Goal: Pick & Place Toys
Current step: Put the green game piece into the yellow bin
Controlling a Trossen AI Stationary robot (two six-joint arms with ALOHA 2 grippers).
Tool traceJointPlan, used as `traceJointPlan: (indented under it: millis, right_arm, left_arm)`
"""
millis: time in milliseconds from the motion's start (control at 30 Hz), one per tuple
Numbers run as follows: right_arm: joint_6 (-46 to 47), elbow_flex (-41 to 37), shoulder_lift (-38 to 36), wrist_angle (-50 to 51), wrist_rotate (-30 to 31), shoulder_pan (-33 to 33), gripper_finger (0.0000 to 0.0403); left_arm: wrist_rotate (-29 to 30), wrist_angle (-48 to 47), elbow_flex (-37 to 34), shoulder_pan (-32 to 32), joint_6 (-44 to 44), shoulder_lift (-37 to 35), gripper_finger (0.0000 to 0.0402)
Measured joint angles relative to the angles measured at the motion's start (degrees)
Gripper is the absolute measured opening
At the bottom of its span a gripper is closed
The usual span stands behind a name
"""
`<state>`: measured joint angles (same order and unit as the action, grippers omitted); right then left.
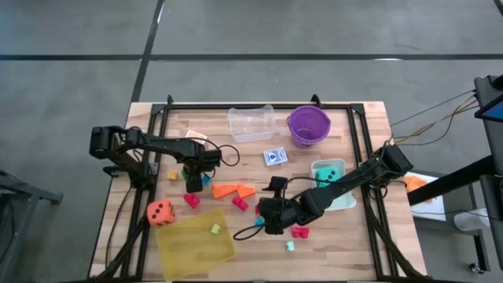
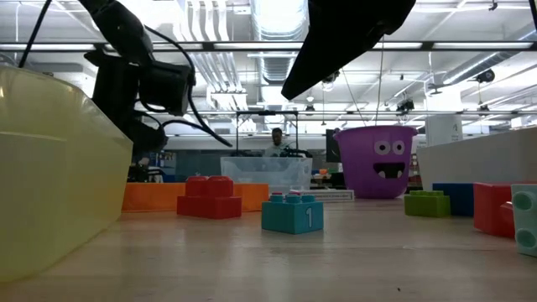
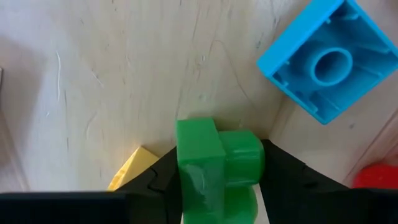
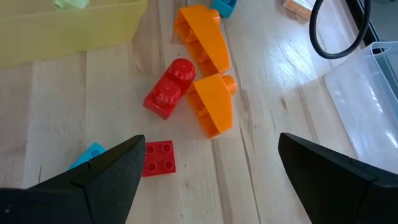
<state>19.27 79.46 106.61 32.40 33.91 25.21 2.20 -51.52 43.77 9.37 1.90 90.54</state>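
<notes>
My left gripper (image 1: 192, 179) is at the table's left middle, shut on a green brick (image 3: 214, 165). An upturned blue brick (image 3: 323, 62), a yellow brick (image 3: 132, 169) and a red one (image 3: 376, 177) lie on the wood below it. My right gripper (image 4: 211, 149) hangs wide open and empty over the table's middle (image 1: 266, 216). Ahead of it lie two orange wedges (image 4: 208, 99), a red brick (image 4: 169, 87), a flat red brick (image 4: 158, 157) and a blue brick (image 4: 92, 153). My left gripper pinches the green brick between its two fingers, which lie on two opposite sides (image 3: 180, 177). The fingers point down at the table from above. The brick's studded end (image 3: 242, 152) sticks out past the fingertips. Whether the brick is clear of the wood, I cannot tell.
A yellow tray (image 1: 182, 250) with one small brick in it lies at the near left, with an orange die (image 1: 160, 212) beside it. A clear tub (image 1: 251, 123), a purple bucket (image 1: 308, 126) and a card pack (image 1: 274, 156) stand at the back. A teal die (image 1: 330, 174) sits at the right. Pink bricks (image 1: 299, 231) lie scattered.
</notes>
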Motion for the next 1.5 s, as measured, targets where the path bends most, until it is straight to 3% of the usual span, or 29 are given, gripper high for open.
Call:
traceJointPlan:
  millis: [300, 367, 600, 800, 1300, 1500]
  right_arm:
    - [0.02, 0.0, 0.0, -0.09, -0.04, 0.0, 0.0363]
    - [0.02, 0.0, 0.0, -0.1, -0.04, 0.0, 0.0363]
    - [0.25, 0.0, 0.0, -0.11, -0.55, 0.0, 0.0363]
    - [0.35, 0.0, 0.0, -0.24, -1.4, 0.02, 0.0363]
    - [0.26, 0.0, 0.0, -0.39, -1.57, 0.02, 0.0363]
    - [0.25, 0.0, 0.0, -0.47, -2.66, 0.02, 0.0363]
  left_arm:
    - [-0.13, -6.17, 3.92, -0.1, 1.66, -0.25, 0.0137]
    - [-0.37, -8.76, 5.52, -0.27, 2.48, -0.28, 0.0087]
    - [-3.33, -11.73, 9.66, -1.46, 2.9, -0.37, 0.0003]
    - [-0.88, -11.99, 9.85, -1.44, 2.79, -0.37, 0.0005]
    - [-1.38, -14.68, 9.9, -2.54, 1.48, -0.42, 0.001]
    - [-1.75, -15.61, 9.9, -2.58, 1.52, -0.44, 0.0067]
